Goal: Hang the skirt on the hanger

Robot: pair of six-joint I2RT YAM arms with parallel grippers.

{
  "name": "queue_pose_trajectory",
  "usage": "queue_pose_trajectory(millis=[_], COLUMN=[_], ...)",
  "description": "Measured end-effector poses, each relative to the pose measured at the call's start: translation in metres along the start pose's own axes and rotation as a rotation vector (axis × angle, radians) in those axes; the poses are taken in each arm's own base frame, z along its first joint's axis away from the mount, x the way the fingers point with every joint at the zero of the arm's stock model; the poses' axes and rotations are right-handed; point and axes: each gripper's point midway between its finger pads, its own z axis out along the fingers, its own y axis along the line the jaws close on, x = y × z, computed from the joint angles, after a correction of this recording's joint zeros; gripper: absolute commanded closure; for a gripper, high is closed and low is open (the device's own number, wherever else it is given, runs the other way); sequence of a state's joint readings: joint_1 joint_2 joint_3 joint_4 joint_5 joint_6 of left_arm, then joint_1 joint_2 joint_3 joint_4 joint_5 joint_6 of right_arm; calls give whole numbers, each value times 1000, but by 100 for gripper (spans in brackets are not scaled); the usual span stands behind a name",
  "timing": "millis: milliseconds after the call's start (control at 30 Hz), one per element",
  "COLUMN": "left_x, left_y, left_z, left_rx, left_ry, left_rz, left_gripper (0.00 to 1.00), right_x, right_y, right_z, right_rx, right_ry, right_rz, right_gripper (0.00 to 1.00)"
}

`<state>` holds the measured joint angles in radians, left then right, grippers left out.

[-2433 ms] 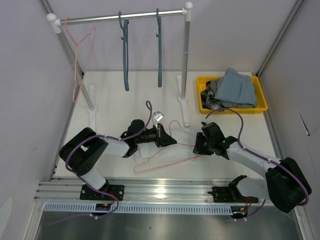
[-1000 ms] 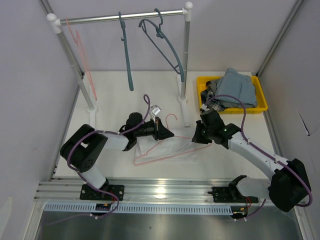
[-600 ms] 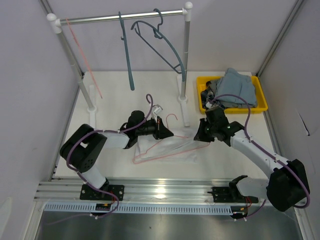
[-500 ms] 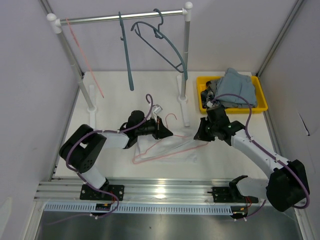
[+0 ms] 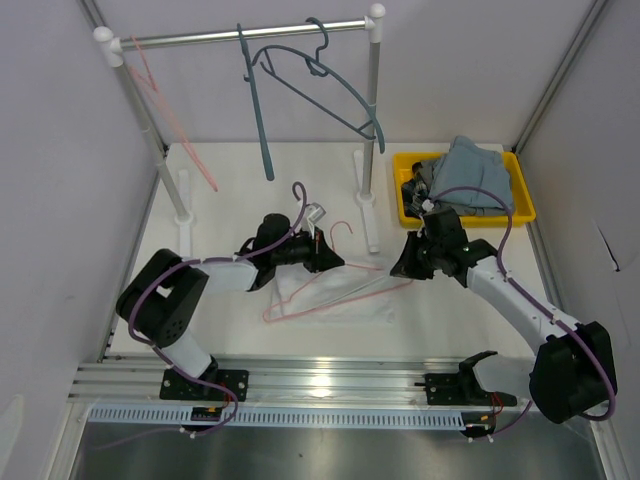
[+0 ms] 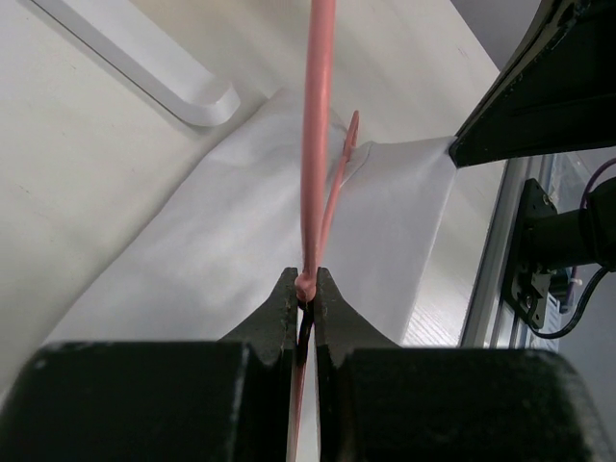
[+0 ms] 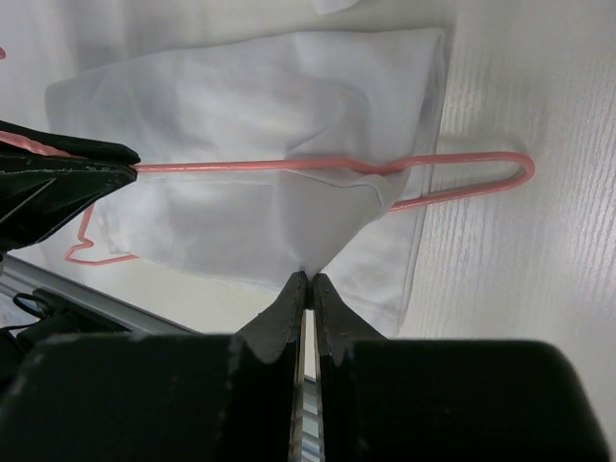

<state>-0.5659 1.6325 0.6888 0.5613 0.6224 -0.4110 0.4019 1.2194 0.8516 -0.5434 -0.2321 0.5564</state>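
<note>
You're looking at the table [image 5: 300, 170] w/ the rack [image 5: 250, 33] standing at its far side (blue hangers [image 5: 330, 90] hanging off the rail). Your L arm [image 5: 215, 275] is reaching low and fwd toward the centre, forearm lying nearly flat over the table, wrist pointing right. Your R arm [image 5: 510, 300] is stretching diagonally up-left from its base, wrist pointing left, so the two tools are facing each other across the work. The yellow bin [image 5: 522, 195] of clothes is sitting at the far right, beyond the R wrist.

The skirt [image 7: 241, 106], white, is lying mostly flat on the table btwn the two grippers. The pink hanger [image 7: 289, 166] is lying across it, hook toward the rack, one end loop poking past the skirt's edge onto bare table; can't tell if the bar is going inside the fabric.

L gripper [image 6: 304, 289] is clamping the hanger wire, jaws nearly touching around it. R gripper [image 7: 306, 279] is pinching up a peak of skirt fabric, jaws all but closed, near that end loop.
</note>
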Motion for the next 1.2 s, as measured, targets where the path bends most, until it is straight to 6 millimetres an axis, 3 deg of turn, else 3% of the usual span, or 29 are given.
queue_pose_trajectory(millis=[267, 400, 500, 533, 633, 700, 800, 1000, 1200], left_x=[-7, -6, -6, -6, -6, -6, -6, -6, -6], left_y=[4, 5, 5, 5, 5, 5, 5, 5, 5], left_z=[1, 1, 1, 1, 1, 1, 1, 1, 1], left_rx=[-25, -29, -29, -29, -29, -29, -29, -29, -29], left_ry=[6, 7, 7, 7, 7, 7, 7, 7, 7], left_rz=[18, 17, 18, 21, 23, 23, 23, 23, 23], left_gripper=[100, 100, 100, 100, 100, 100, 100, 100, 100], right_x=[-4, 10, 25, 30, 35, 35, 38, 50, 80], right_y=[-1, -16, -31, -36, -45, -45, -36, 13, 36], right_z=[0, 10, 18, 21, 26, 26, 26, 24, 56], right_rx=[-10, 14, 53, 67, 106, 124, 119, 11, 36], right_ry=[-8, 12, 41, 51, 60, 46, 33, -15, 45], right_rz=[4, 13, 25, 29, 28, 16, -15, -60, -161], right_gripper=[94, 88, 75, 64, 45, 39, 34, 46, 44])
